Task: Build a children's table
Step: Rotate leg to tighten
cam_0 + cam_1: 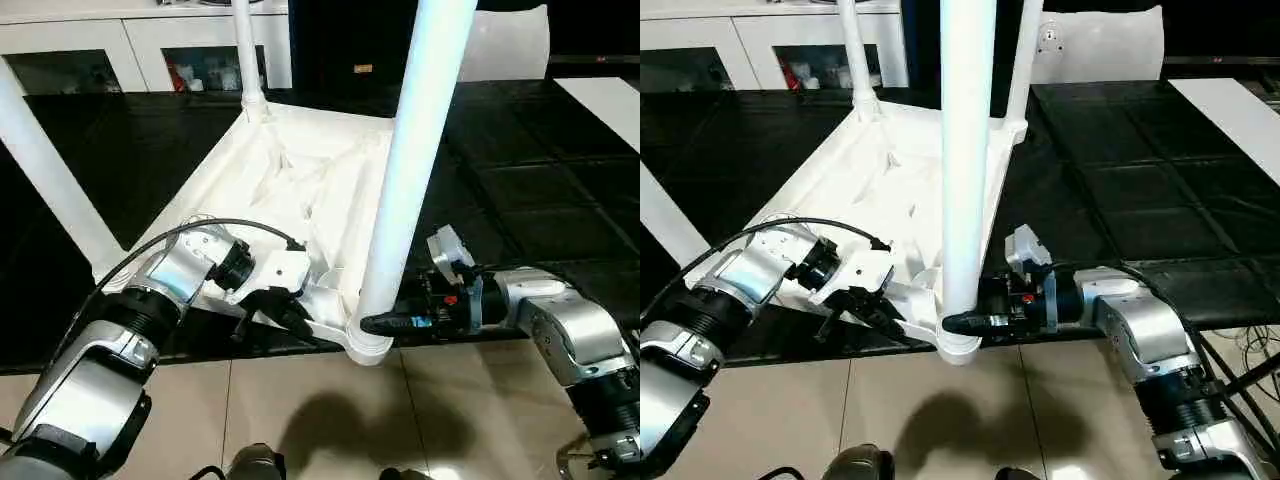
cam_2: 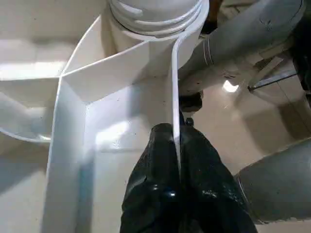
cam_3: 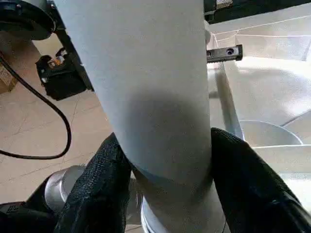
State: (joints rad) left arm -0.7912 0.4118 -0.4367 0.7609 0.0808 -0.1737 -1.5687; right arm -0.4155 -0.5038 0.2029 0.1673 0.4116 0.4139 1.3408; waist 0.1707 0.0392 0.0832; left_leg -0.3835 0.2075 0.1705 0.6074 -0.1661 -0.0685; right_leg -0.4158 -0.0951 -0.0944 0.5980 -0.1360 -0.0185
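The tabletop [image 1: 300,180] lies upside down on a black table [image 1: 560,200], ribbed underside up, so the corner sockets face upward to take the legs. The left gripper [image 2: 177,145] is clamped on the tabletop's thin rim wall — one finger on each side of it, the near corner socket [image 2: 155,14] just beyond the fingertips — most likely to pin the piece against sliding while a leg is worked in. The right gripper [image 3: 165,189] has its two black fingers closed around the near leg [image 1: 415,150] low on the tube, right above that socket; the leg stands roughly upright between them. Whether it is fully seated I can't say — the joint is half hidden by the fingers.

Other legs [image 1: 45,170] rise from the far corners [image 1: 247,55] and from the corner out beyond the left arm.

The near corner overhangs the table's edge above a beige tiled floor [image 1: 300,400]. White cabinets [image 1: 140,50] stand behind.
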